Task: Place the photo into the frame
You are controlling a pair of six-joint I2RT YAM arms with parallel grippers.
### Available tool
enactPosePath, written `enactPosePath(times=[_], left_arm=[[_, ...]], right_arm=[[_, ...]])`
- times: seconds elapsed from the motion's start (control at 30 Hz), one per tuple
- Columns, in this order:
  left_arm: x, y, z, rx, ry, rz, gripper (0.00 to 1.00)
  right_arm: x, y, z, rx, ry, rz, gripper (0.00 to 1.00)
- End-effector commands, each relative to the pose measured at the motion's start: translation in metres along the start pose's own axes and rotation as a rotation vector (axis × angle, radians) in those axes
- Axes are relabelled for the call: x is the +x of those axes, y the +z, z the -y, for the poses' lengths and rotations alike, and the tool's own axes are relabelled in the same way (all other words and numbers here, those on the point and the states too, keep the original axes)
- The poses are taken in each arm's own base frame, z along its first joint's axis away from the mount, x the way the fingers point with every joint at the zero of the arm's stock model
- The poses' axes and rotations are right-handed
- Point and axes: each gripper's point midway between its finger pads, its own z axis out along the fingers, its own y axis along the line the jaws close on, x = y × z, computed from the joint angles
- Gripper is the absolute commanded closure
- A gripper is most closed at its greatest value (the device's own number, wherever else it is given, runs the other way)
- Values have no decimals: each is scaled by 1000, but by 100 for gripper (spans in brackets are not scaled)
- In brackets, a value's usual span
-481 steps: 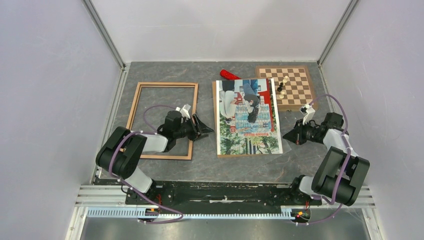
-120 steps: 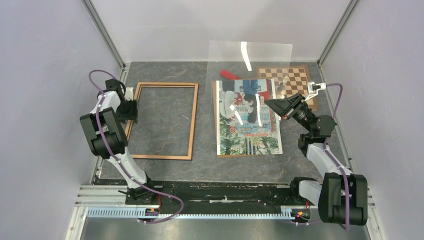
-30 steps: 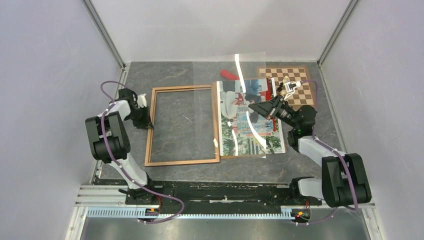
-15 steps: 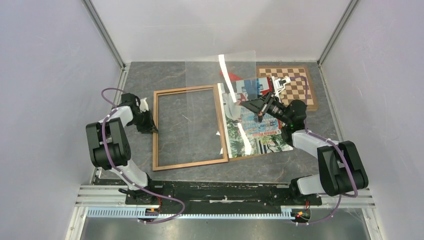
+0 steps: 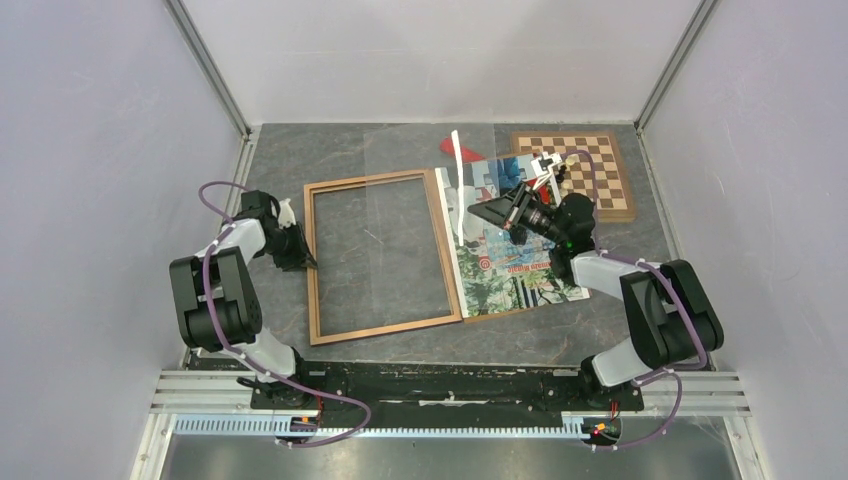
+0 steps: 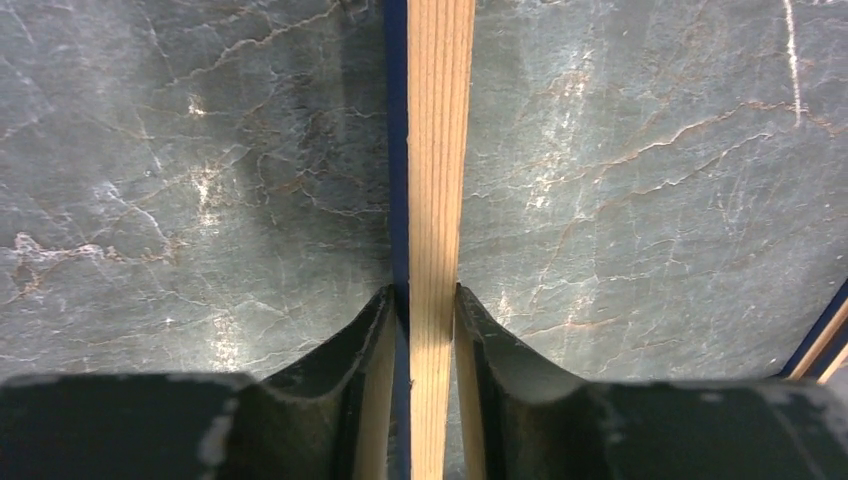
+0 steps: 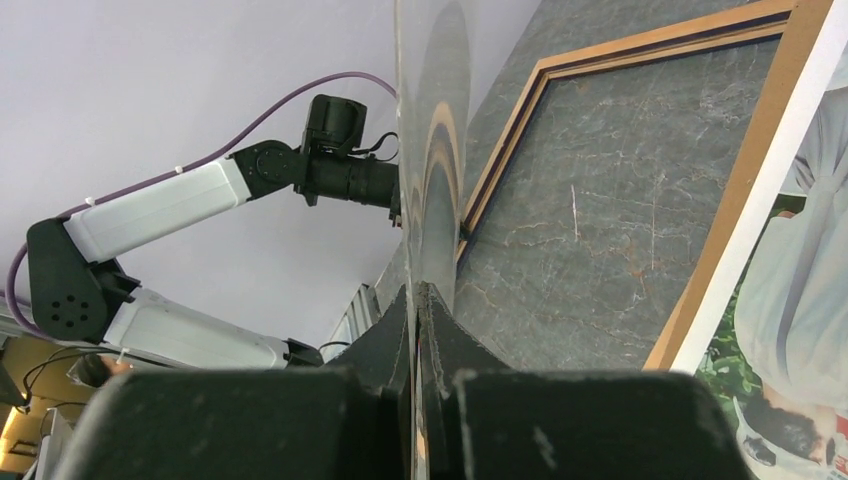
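Observation:
The frame [image 5: 385, 329] lies flat on the table, left of centre, light wood face up. My left gripper [image 5: 305, 258] is shut on its left rail. The left wrist view shows the rail [image 6: 437, 150], with a blue edge, pinched between the jaws of the left gripper [image 6: 425, 295]. The photo [image 5: 515, 270] lies face up to the right of the frame, touching its right rail. My right gripper [image 5: 480, 211] hovers over the photo's left part, shut on a clear sheet [image 5: 420, 160] that slants over the frame. In the right wrist view the right gripper [image 7: 420, 290] pinches the sheet [image 7: 440, 120] edge-on.
A brown panel [image 5: 500, 314] lies under the photo. A chessboard [image 5: 595, 185] with a few pieces [image 5: 565, 172] sits at the back right, and a red object [image 5: 452, 148] behind the photo. Walls close in the table on three sides.
The frame has slid right and turned slightly, now touching the photo. My right gripper moved left and higher with the clear sheet, which now slants over the frame. The photo has turned slightly.

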Motion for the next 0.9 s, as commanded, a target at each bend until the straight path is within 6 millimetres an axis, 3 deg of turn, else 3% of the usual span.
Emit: enactPosePath(times=[0.0, 0.07, 0.2, 0.33, 0.63, 0.87], left_arm=[[-25, -20, 21, 77, 7, 86, 59], [-27, -22, 23, 82, 20, 83, 51], [-25, -20, 22, 81, 24, 58, 45], [-27, -22, 20, 69, 32, 70, 43], [-48, -52, 18, 3, 94, 168, 41], [-59, -75, 25, 6, 114, 234, 40]], right_arm=[[-20, 14, -19, -66, -37, 48, 100], [-17, 18, -16, -62, -21, 37, 100], [-4, 24, -11, -62, 12, 5, 100], [7, 32, -11, -77, 50, -19, 100], [3, 47, -30, -153, 112, -21, 100], [17, 60, -30, -169, 171, -48, 100]])
